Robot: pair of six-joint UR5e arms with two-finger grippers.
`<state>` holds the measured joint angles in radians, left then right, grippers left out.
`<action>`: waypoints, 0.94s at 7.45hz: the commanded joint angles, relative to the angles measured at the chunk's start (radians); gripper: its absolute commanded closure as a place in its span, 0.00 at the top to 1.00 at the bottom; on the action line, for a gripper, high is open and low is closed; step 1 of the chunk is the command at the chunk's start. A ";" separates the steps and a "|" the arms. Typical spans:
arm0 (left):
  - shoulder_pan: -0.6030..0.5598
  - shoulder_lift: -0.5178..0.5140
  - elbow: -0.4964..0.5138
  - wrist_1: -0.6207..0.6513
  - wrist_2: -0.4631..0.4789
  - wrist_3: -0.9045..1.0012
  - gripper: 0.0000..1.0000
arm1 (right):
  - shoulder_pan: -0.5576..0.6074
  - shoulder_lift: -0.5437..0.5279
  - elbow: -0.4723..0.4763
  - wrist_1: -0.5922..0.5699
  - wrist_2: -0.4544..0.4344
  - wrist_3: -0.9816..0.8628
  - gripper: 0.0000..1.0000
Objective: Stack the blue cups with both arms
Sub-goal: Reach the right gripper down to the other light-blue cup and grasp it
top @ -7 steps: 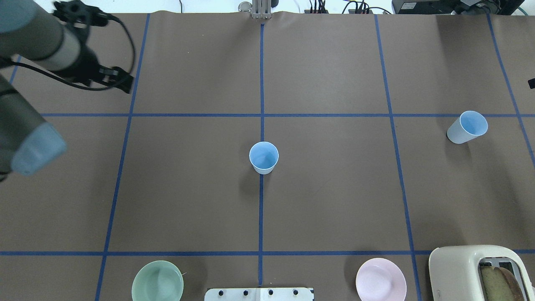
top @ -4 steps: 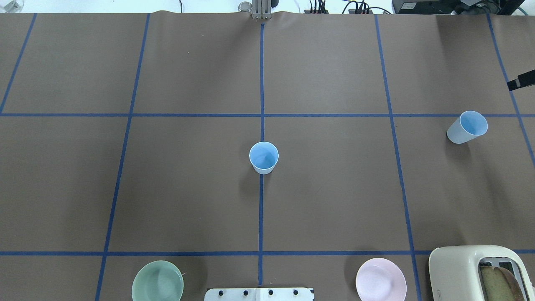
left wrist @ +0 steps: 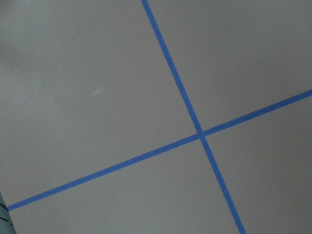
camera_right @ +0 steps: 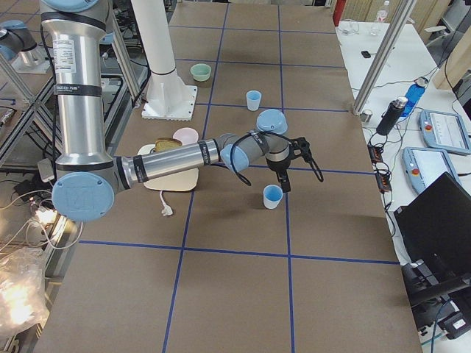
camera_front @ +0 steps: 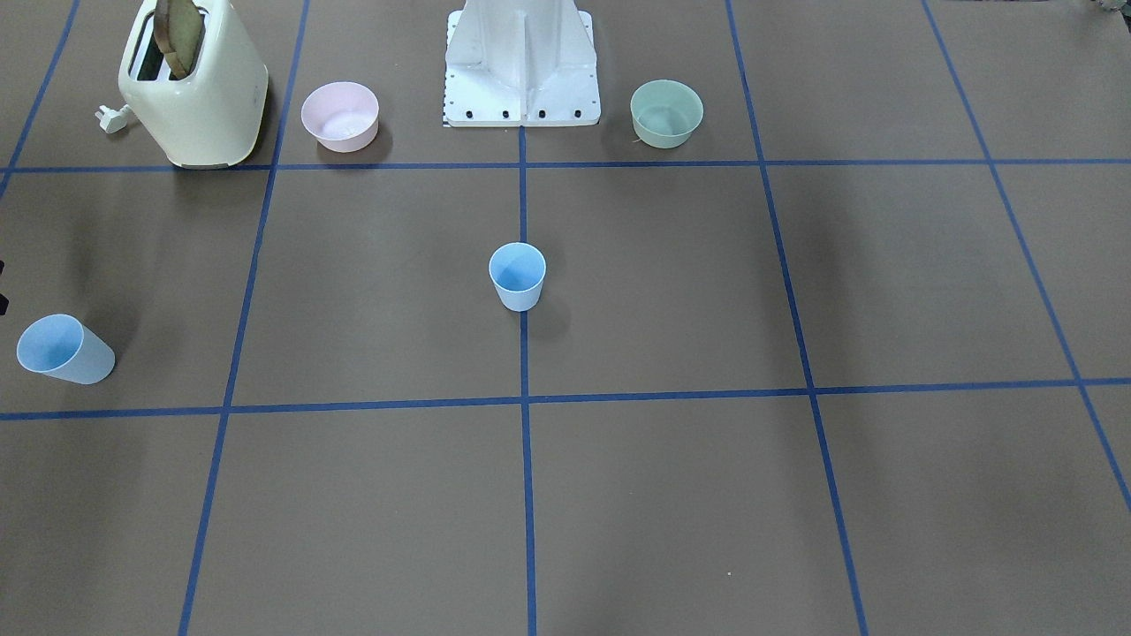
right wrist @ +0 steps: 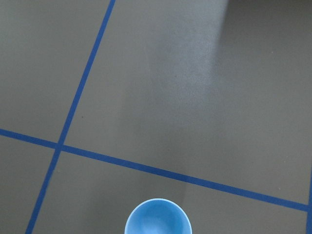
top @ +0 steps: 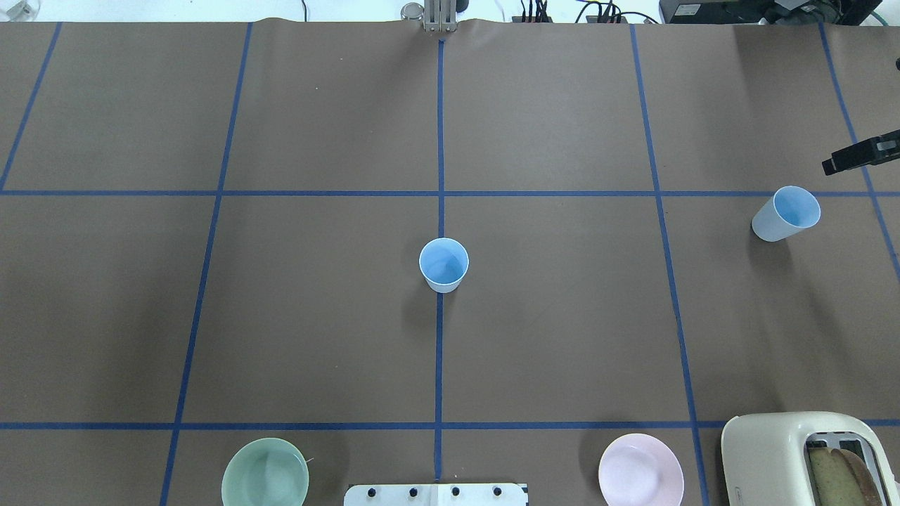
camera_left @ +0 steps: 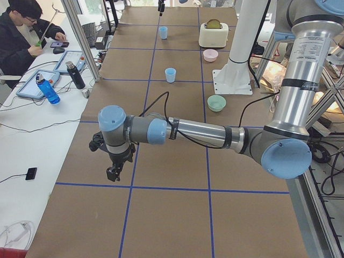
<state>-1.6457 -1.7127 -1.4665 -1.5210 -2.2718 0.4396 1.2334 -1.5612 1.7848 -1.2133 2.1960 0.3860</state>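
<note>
Locating right gripper [top: 854, 156] out at the table's right end, hung above the brown paper on a low, stretched right arm [camera_right: 176, 158]. Fingers spread open, showing only as a black sliver at the overhead edge and small from the side.

Placing first blue cup [top: 786, 213] just beside and below that gripper, apart from it, upright, mouth up. Cut off by the bottom edge of the right wrist view. Placing second blue cup [top: 444, 264] well apart from the right gripper, toward the table's middle, upright on the centre tape line [top: 439, 140].

Locating left gripper [camera_left: 114, 171] at the opposite end, pointing down above the paper, well apart from both cups and farther from the first than the second. Fingers spread open here too, seen only from the side camera. Looking down from its wrist onto a tape crossing [left wrist: 200, 135].

Noting, back toward the robot from the right gripper, a cream toaster [top: 801, 457] with a bread slice [top: 840, 474] in one slot, then a pink bowl [top: 640, 469]. On the left gripper's side, a green bowl [top: 265, 472], with the white base block [top: 435, 494] between the two bowls.
</note>
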 commanded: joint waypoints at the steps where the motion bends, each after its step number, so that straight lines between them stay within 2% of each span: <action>1: -0.029 0.065 -0.008 -0.051 -0.006 0.016 0.98 | -0.012 -0.004 -0.076 0.006 -0.001 -0.089 0.99; 5: -0.029 0.085 -0.026 -0.056 -0.008 0.010 0.98 | -0.083 0.021 -0.136 0.008 -0.004 -0.096 0.99; 7: -0.028 0.084 -0.028 -0.057 -0.008 0.010 0.98 | -0.086 0.070 -0.221 0.055 -0.001 -0.093 0.99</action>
<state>-1.6749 -1.6282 -1.4928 -1.5772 -2.2795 0.4497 1.1512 -1.5170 1.6171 -1.1940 2.1935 0.2914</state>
